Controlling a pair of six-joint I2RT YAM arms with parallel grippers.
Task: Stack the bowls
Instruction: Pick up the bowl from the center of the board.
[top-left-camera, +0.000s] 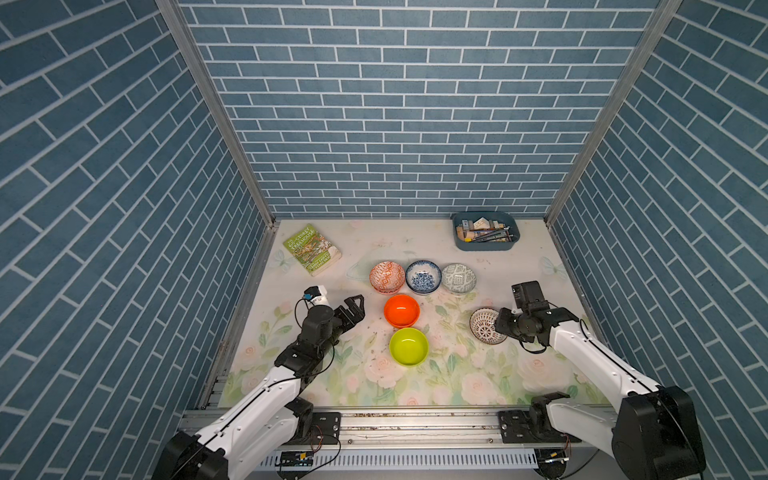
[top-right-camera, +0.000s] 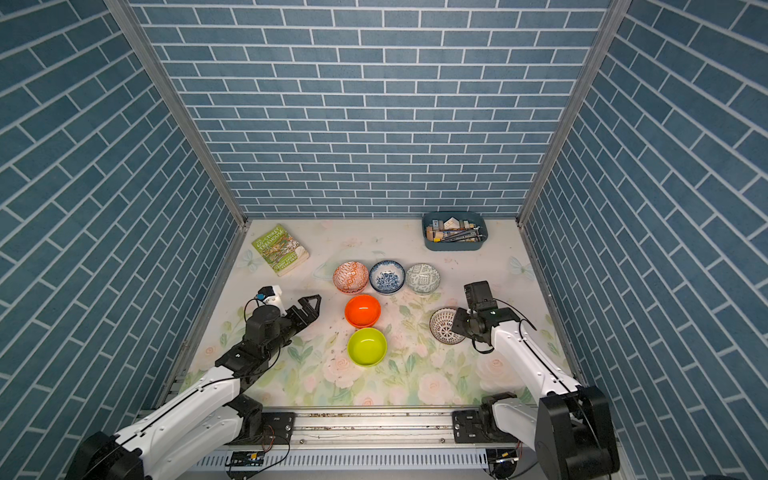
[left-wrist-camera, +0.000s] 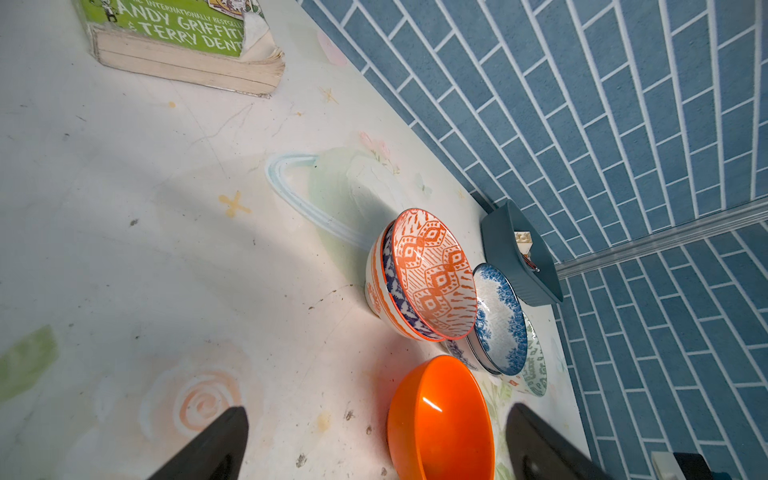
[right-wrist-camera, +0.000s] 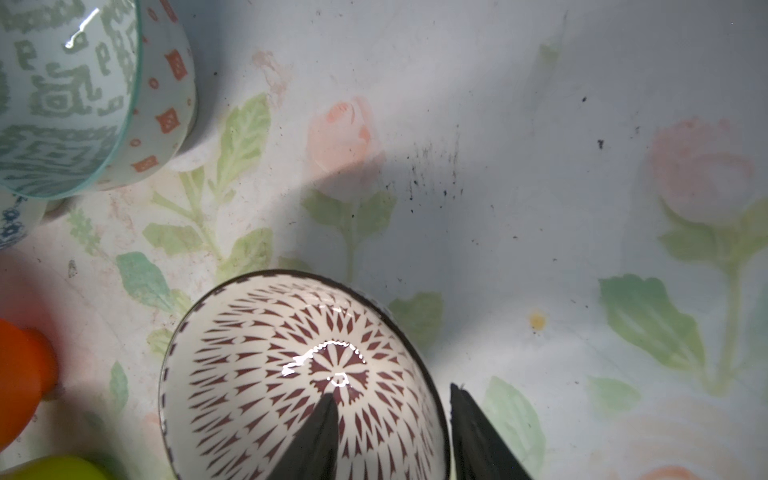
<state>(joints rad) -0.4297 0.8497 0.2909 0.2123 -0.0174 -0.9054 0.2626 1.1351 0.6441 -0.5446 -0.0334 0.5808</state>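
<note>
Bowls (top-left-camera: 387, 277): three of eight nested, five loose. Clock read on a top view, 12 = back wall (top-left-camera: 415, 124), centre = plain orange bowl (top-left-camera: 401, 309).

Left gripper (top-left-camera: 359, 307) at 9, jaws wide apart, empty, hovering just beside that bowl.

Orange-white stack (left-wrist-camera: 424, 274) at 11: left wrist view shows orange-white, blue-white, orange-white nested.

Lime-green bowl (top-left-camera: 408, 345) at 6, alone.

Blue-white floral bowl (top-left-camera: 423, 276) at 1, just beside the stack; can't tell if anything sits under it.

Grey-green bowl (top-left-camera: 458, 278) at 2, alone.

Brown-lattice bowl (right-wrist-camera: 299, 374) at 3, tipped off flat. Right gripper (right-wrist-camera: 392, 390) straddles its rim, one finger inside, one outside, jaws part closed – not yet a grip.

Judgement: roughly a third done; this bowl needs a pile, then four more placements. Which pile it goes to I can't tell.
</note>
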